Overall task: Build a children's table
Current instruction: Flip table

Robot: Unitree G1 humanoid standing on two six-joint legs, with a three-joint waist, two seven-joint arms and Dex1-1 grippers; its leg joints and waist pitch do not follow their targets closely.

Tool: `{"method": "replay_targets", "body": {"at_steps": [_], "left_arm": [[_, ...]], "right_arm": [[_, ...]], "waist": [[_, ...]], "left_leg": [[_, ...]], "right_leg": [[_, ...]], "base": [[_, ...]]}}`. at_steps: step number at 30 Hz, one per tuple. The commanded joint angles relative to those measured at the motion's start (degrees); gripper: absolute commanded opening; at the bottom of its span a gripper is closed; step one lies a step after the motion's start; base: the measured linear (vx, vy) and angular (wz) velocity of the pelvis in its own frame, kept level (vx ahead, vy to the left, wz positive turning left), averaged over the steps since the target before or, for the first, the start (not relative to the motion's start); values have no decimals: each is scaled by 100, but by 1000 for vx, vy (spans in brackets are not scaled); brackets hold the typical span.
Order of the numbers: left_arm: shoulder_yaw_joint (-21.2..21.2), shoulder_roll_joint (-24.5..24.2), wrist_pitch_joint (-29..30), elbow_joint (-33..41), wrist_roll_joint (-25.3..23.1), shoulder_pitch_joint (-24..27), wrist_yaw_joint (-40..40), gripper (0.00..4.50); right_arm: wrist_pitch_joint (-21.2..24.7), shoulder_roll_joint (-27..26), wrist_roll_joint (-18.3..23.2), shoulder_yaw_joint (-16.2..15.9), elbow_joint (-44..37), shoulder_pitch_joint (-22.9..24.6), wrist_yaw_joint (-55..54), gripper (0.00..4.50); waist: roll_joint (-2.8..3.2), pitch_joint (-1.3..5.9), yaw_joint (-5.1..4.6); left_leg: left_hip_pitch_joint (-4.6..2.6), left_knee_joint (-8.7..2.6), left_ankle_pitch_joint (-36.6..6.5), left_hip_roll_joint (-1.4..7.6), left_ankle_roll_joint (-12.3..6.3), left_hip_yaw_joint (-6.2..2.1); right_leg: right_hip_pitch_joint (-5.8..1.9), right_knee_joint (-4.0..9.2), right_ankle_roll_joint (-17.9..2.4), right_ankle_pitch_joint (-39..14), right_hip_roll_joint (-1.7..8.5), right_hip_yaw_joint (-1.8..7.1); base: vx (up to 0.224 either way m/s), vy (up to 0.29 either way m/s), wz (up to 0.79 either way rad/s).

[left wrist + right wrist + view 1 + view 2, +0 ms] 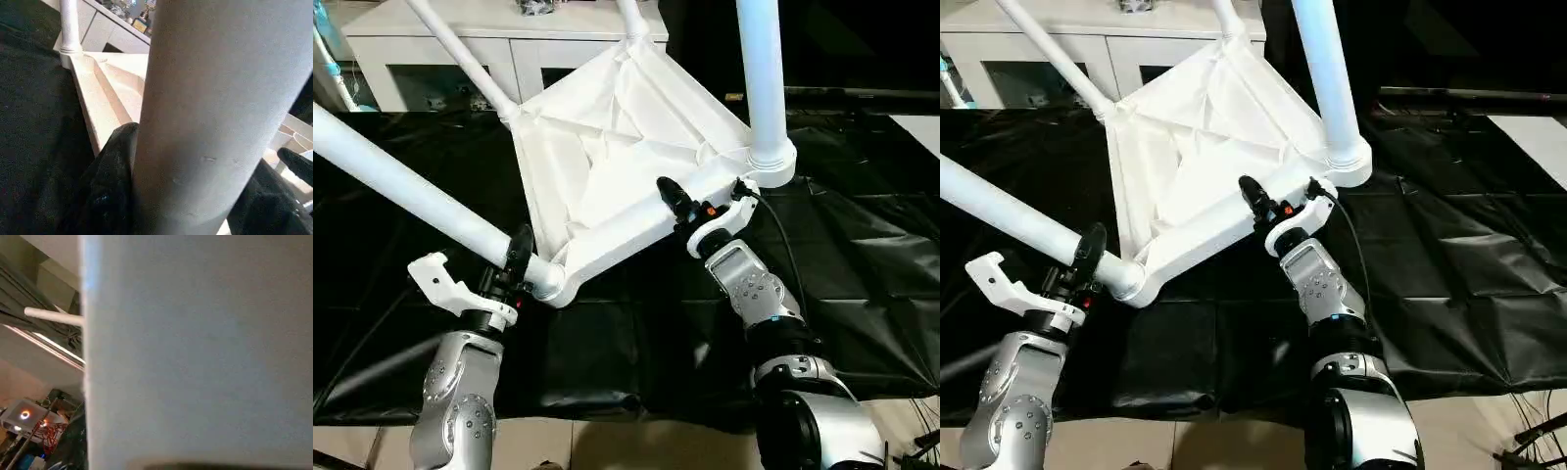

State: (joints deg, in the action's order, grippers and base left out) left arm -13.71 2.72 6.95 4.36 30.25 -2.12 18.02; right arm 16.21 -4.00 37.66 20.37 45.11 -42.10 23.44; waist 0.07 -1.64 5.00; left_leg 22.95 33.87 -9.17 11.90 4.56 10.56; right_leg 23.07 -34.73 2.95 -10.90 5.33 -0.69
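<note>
The children's table (626, 147) lies tilted, underside up, at the middle of the black-draped desk (862, 264), legs in its corner sockets. At 8 o'clock the left tool (514, 262) clamps the leg (401, 181) just beside its socket. The right tool (677, 204), at centre, presses against the tabletop's near rim; its grip I cannot tell.

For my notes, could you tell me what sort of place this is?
Probably an indoor test room set up like a home: a black-draped table, a white cabinet behind it, and cables on a pale floor.
</note>
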Motion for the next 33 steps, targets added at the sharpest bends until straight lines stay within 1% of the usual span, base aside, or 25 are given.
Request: {"method": "replay_targets", "body": {"at_steps": [1,3,4,5,6,7,8,10,11,13,14,16,19,21,22,24,26,27,28,30,31,32,33], "left_arm": [[19,163,80,-119,273,56,21,206],[-46,183,70,-130,312,26,-46,206],[-99,209,111,-101,480,12,11,262],[-119,223,136,-80,581,8,66,276],[-143,236,142,-62,653,7,97,280],[-179,254,122,-54,698,8,91,293],[-199,266,102,-50,708,12,72,293],[-272,290,78,-54,779,4,42,321],[-353,311,26,-60,838,-8,7,327],[-522,350,-64,-19,1035,-15,9,335],[-574,356,-130,-5,1024,-7,-42,349],[-654,355,-197,9,1074,6,-91,371],[-859,331,-292,64,1396,41,-34,376],[-999,308,-359,133,1611,50,28,416],[-999,308,-359,133,1611,50,28,416],[-1141,202,-339,278,1946,62,167,416],[-1171,151,-319,331,2035,64,209,416],[-1192,49,-276,410,2138,64,292,416],[-1192,-21,-288,446,2123,58,323,416],[-1221,-199,-320,567,2116,32,322,418],[-1221,-199,-320,567,2116,32,322,418],[-1266,-254,-316,581,2156,0,291,418],[-1320,-330,-313,587,2191,-31,268,418]], "right_arm": [[35,99,-80,12,-91,-12,6,209],[36,108,-70,29,-112,-8,-10,208],[20,129,-89,25,-138,-2,-22,207],[10,143,-103,17,-153,2,-26,207],[6,152,-116,5,-182,10,-39,207],[2,167,-151,-28,-247,28,-39,207],[4,177,-172,-49,-295,43,-37,206],[3,192,-203,-81,-369,62,-39,206],[12,207,-213,-94,-445,75,-53,206],[12,252,-201,-78,-607,93,-105,206],[19,280,-193,-61,-671,100,-139,206],[37,322,-177,-41,-764,115,-169,206],[67,435,-191,-47,-1005,190,-207,206],[102,507,-168,-4,-1166,245,-295,206],[102,507,-168,-4,-1166,245,-295,206],[109,633,-182,73,-1380,312,-443,206],[108,678,-195,96,-1454,331,-505,206],[90,753,-232,122,-1552,346,-608,206],[57,802,-298,116,-1606,350,-677,206],[45,943,-420,106,-1810,381,-832,206],[45,943,-420,106,-1810,381,-832,206],[80,999,-435,98,-1890,402,-846,206],[142,1072,-465,78,-2006,442,-857,206]], "waist": [[-61,316,-6],[-59,320,-2],[-49,322,-1],[-55,323,-5],[-59,323,1],[-34,337,16],[-43,337,-3],[-61,334,-8],[-64,335,1],[-69,336,6],[-76,337,7],[-68,328,0],[-69,326,3],[-71,323,0],[-71,323,-1],[-80,321,0],[-91,318,9],[-84,316,22],[-88,310,20],[-69,284,41],[-69,285,62],[-71,278,74],[-74,274,78]], "left_leg": [[-139,-409,-1102,67,-155,26],[-147,-402,-1085,67,-169,31],[-148,-405,-1102,69,-157,29],[-147,-402,-1106,68,-155,30],[-147,-399,-1107,60,-118,36],[-155,-390,-1101,57,-80,35],[-147,-392,-1073,61,-93,32],[-146,-387,-1042,63,-126,35],[-143,-376,-966,59,-178,41],[-144,-374,-904,58,-190,39],[-143,-372,-889,59,-193,40],[-145,-380,-918,65,-185,37],[-160,-383,-995,62,-90,39],[-160,-382,-958,60,-60,37],[-160,-383,-946,60,-53,36],[-165,-374,-897,54,-33,39],[-168,-366,-878,53,-51,48],[-174,-370,-891,52,-49,42],[-177,-371,-910,53,-50,49],[-193,-385,-1064,56,9,49],[-208,-389,-1132,60,64,47],[-209,-398,-1208,56,122,46],[-212,-399,-1237,55,145,47]], "right_leg": [[-183,335,-930,-599,100,36],[-182,333,-957,-543,100,38],[-184,330,-965,-570,101,36],[-183,331,-966,-568,99,36],[-183,319,-1009,-582,105,39],[-178,310,-1046,-541,101,42],[-182,304,-1050,-411,82,37],[-192,300,-1042,-308,81,33],[-196,292,-1049,-224,87,37],[-206,285,-1045,-187,86,38],[-206,282,-1045,-177,84,37],[-200,289,-1021,-224,82,35],[-194,290,-994,-275,75,40],[-196,280,-989,-201,72,39],[-199,278,-985,-175,69,38],[-203,265,-985,-47,61,40],[-203,257,-991,46,55,42],[-203,260,-973,10,57,38],[-198,268,-962,-34,55,42],[-174,290,-851,-274,47,46],[-169,299,-774,-386,48,49],[-166,308,-709,-510,47,50],[-159,311,-681,-545,46,52]], "base": [[0,0,0],[0,0,0],[0,0,0],[0,0,0],[0,0,0],[0,0,0],[0,0,0],[0,0,0],[0,0,0],[0,0,0],[0,0,0],[0,0,0],[0,0,0],[0,0,0],[0,0,0],[0,0,0],[0,0,0],[0,0,0],[0,0,0],[0,0,0],[0,0,0],[0,0,0],[0,0,0]]}}
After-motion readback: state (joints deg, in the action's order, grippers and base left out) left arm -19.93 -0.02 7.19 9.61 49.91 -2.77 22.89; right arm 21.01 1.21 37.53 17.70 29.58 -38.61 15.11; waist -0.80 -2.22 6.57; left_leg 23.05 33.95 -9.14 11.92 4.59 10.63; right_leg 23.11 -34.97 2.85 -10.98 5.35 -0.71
